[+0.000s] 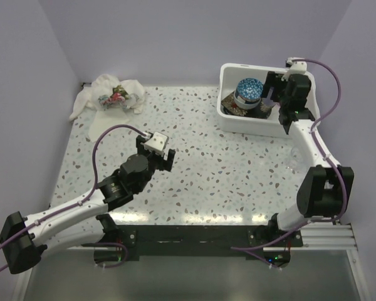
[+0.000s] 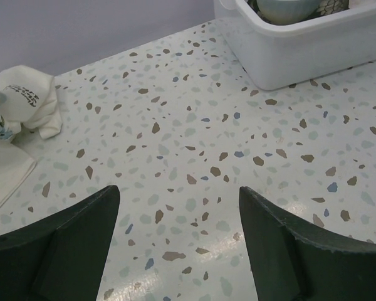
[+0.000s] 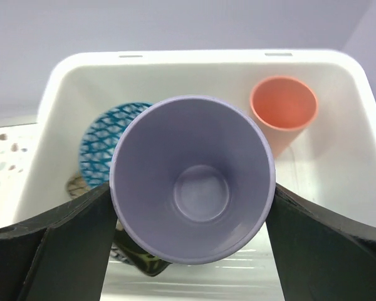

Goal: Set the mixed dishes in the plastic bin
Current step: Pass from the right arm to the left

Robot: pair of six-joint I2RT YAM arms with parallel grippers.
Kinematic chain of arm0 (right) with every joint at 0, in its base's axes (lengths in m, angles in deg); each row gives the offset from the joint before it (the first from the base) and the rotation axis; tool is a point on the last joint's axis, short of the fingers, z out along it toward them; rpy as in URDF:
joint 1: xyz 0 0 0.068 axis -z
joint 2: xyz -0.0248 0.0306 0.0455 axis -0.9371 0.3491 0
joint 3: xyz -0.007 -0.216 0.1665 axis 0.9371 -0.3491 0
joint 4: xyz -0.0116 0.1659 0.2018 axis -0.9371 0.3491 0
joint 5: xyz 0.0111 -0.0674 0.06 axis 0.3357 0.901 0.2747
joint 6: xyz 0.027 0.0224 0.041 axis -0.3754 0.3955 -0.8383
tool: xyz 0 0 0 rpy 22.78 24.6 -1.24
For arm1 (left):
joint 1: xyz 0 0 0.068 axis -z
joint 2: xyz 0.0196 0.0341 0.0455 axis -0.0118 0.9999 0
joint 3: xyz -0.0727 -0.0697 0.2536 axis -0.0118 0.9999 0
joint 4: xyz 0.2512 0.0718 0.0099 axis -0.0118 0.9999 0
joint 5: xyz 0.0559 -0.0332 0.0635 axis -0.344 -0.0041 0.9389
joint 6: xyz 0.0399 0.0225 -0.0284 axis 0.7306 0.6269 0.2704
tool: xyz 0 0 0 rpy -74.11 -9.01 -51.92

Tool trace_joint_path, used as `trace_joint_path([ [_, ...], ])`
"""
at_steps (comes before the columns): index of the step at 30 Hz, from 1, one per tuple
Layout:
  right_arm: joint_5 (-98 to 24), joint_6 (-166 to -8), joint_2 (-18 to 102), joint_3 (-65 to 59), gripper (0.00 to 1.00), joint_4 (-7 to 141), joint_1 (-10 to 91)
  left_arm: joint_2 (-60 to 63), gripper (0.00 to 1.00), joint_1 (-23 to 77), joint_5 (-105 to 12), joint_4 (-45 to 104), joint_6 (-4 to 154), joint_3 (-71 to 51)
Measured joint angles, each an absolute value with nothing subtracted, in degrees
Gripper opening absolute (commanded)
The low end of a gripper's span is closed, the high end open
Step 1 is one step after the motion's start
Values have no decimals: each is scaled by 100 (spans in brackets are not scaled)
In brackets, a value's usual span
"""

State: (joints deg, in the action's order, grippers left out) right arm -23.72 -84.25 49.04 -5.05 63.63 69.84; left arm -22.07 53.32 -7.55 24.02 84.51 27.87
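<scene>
Over the white plastic bin (image 3: 200, 59), my right gripper (image 3: 191, 191) is shut on a purple cup (image 3: 194, 213); both fingers press the sides of its rim, and its mouth faces the camera. Inside the bin an orange cup (image 3: 283, 106) lies at the far right, a blue-patterned dish (image 3: 100, 141) sits at the left, and a dark floral plate (image 3: 138, 263) shows under the purple cup. From above, the bin (image 1: 229, 119) stands at the back right with the blue-patterned dish (image 1: 249, 88) in it. My left gripper (image 1: 169, 153) hangs open above the bare tabletop, holding nothing.
A crumpled white cloth with a red-green print (image 1: 113, 94) lies at the back left corner. Purple walls close the table on the left, back and right. The left wrist view shows the bin's near wall (image 2: 301, 56) and the cloth's edge (image 2: 15, 103).
</scene>
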Motion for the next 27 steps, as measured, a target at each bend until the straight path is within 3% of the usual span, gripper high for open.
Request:
trace_joint_path([
  [11,-3854,-7546,2926,-534,77,6758,6084,-1917,82,4939,-1490,2651,7697,2225],
  [17,-4908,-7238,2005,-1209,77,7080,5727,-1486,81,4674,-2058,3228,7183,737],
  [27,-5469,-6842,1697,-2075,77,7810,5334,-400,72,4606,-3431,4632,6289,-1882],
])
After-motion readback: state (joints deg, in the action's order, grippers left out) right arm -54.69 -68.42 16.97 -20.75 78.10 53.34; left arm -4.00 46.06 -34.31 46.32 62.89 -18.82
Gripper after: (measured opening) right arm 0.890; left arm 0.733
